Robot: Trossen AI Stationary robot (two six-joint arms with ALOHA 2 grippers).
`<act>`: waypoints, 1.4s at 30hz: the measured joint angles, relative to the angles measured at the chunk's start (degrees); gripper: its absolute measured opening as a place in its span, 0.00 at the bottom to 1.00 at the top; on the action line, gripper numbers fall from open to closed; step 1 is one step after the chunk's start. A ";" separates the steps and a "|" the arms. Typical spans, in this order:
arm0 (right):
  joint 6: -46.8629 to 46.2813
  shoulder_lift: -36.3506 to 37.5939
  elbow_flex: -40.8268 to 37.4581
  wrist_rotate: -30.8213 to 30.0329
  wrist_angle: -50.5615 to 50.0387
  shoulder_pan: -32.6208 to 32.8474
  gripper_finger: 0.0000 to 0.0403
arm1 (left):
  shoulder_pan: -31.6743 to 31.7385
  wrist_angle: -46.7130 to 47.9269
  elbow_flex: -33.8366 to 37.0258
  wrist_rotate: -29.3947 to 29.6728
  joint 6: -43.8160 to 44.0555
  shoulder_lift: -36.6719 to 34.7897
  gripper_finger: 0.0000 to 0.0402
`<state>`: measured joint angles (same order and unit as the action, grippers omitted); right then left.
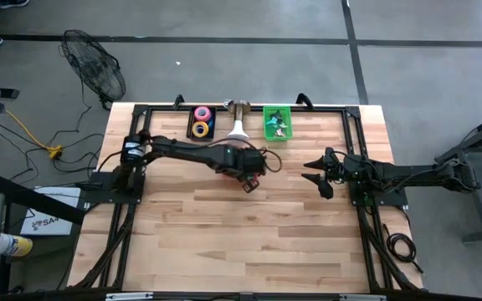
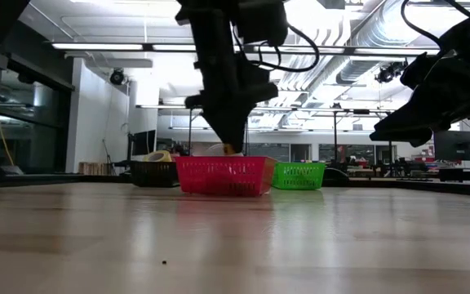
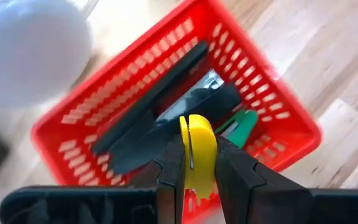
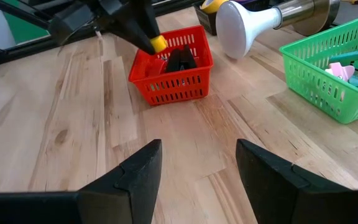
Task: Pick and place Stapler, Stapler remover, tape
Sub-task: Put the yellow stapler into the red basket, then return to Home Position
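Note:
My left gripper point(image 1: 248, 180) hangs over the red basket point(image 3: 272, 106) at the table's middle, shut on a small yellow piece point(image 3: 197, 127) with a rounded end and a slit, a stapler by its look. Black staplers point(image 3: 160, 106) and a green one point(image 3: 241, 127) lie in the basket. The tape rolls point(image 1: 201, 123) sit in a black tray at the far edge. Coloured stapler removers lie in the green basket point(image 1: 277, 123). My right gripper point(image 1: 316, 176) waits open at the right, with nothing between its fingers. My left gripper pinches the yellow piece's two flat sides point(image 3: 189, 163) between its two fingers point(image 3: 171, 168). The fingers slant down from above, coming from the table's left. The piece's rounded end point(image 4: 158, 42) sticks out past the fingertips, clear above the basket's rim point(image 2: 223, 163).
A white funnel-shaped thing on a metal stem point(image 4: 241, 25) lies between the black tray and the green basket point(image 4: 334, 81), just beyond the red basket. A black frame point(image 1: 350, 113) runs round the table's edges. Bare wood point(image 1: 241, 242) lies toward the near edge.

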<state>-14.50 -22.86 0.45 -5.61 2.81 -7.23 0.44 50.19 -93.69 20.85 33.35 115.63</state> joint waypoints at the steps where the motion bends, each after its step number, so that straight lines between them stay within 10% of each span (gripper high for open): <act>1: 0.00 -0.01 0.01 0.00 0.00 0.00 0.49 | 0.37 -0.82 0.00 -0.99 -1.92 0.00 0.15; 30: 0.00 -0.01 0.00 0.00 0.00 0.00 0.49 | 1.08 -6.49 -0.02 -3.03 -24.58 1.47 0.47; 42: 0.00 0.01 0.00 0.00 0.00 0.00 0.49 | 1.06 -7.12 0.04 1.17 -30.10 -3.72 0.43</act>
<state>-14.50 -22.85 0.45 -5.61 2.81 -7.22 1.50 43.07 -93.65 22.01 3.25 111.91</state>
